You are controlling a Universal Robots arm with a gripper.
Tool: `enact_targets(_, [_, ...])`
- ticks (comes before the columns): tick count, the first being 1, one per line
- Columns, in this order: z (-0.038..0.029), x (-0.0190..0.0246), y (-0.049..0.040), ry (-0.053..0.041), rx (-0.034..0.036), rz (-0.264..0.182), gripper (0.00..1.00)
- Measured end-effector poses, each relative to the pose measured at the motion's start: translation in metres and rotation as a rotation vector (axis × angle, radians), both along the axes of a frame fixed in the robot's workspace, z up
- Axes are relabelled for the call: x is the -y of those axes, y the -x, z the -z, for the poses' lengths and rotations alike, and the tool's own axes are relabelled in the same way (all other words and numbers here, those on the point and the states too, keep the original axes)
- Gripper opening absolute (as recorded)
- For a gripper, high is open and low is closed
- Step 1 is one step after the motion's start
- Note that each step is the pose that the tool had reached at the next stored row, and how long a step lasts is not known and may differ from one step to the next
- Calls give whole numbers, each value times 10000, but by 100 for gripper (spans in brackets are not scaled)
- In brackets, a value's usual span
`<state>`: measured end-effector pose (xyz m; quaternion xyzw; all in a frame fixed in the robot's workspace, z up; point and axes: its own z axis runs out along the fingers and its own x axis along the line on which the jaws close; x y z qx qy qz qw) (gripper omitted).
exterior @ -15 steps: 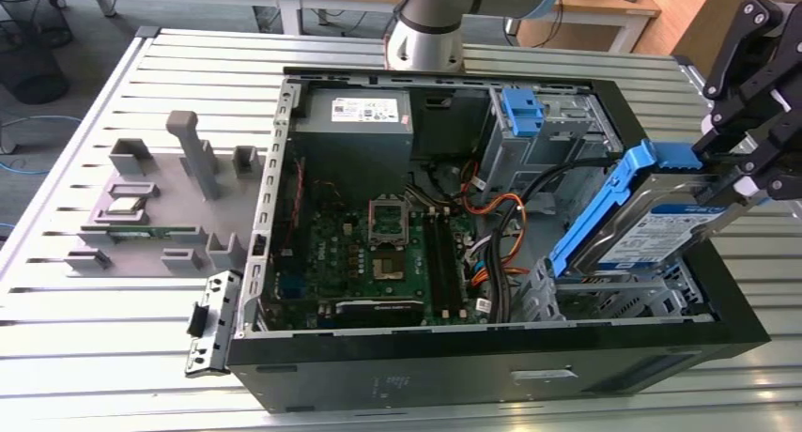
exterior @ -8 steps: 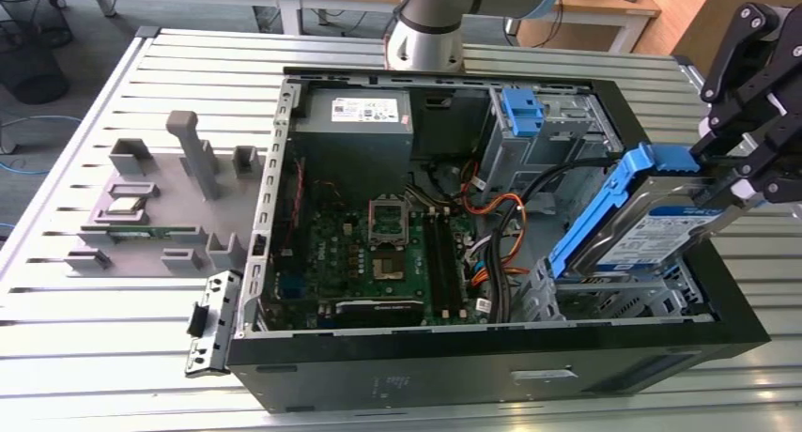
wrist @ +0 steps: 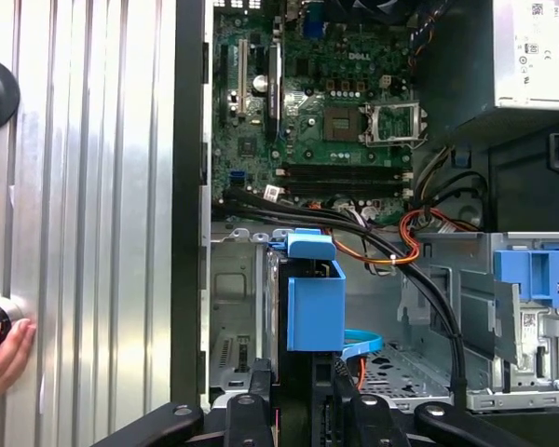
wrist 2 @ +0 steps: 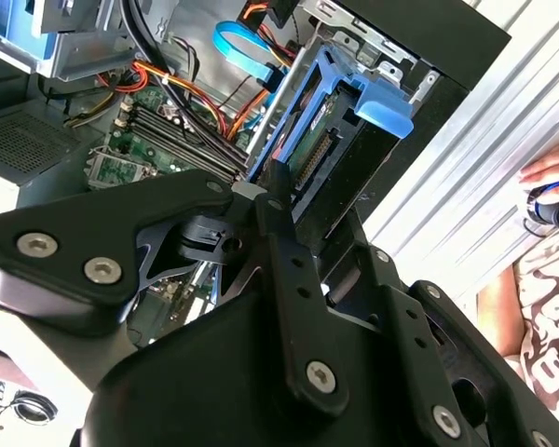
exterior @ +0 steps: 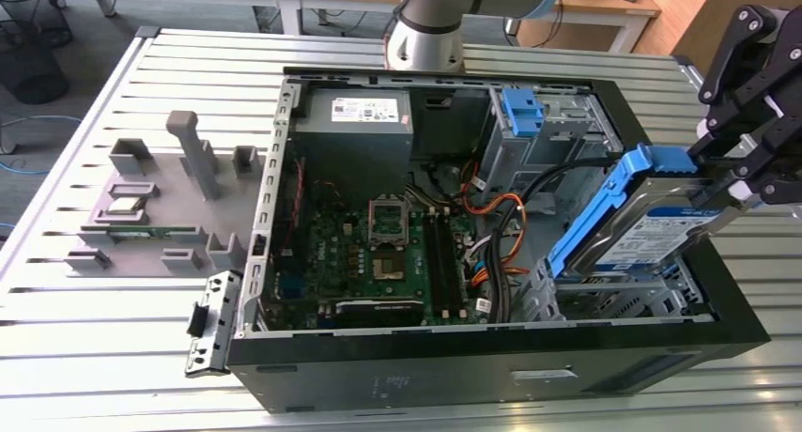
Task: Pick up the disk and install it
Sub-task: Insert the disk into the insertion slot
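- the gripper (exterior: 733, 190) is clenched on the disk (exterior: 652, 233), which hangs tilted just above the drive cage (exterior: 621, 296) in the computer case (exterior: 501, 376).
- at that tilt, the disk's blue bracket (exterior: 602, 211) could jam on the cage rim.
- the nearby black cables (wrist: 307, 216) could snag the disk.

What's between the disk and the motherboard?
Loose black and orange cables, in the exterior view, run between the disk and the motherboard.
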<state>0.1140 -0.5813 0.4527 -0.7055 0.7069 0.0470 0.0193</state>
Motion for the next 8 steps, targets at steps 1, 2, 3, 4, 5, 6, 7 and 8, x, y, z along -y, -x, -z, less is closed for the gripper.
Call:
enact_targets(1, [0,0,0,0,0,0,35])
enact_targets(2, [0,0,0,1,0,0,35])
enact_targets(3, [0,0,0,1,0,0,35])
enact_targets(4, [2,0,0,1,0,0,35])
enact_targets(5, [7,0,0,1,0,0,35])
enact_targets(6, [14,0,0,3,-1,0,35])
enact_targets(7, [22,0,0,3,0,0,35])
enact_targets(8, [30,0,0,2,0,0,35])
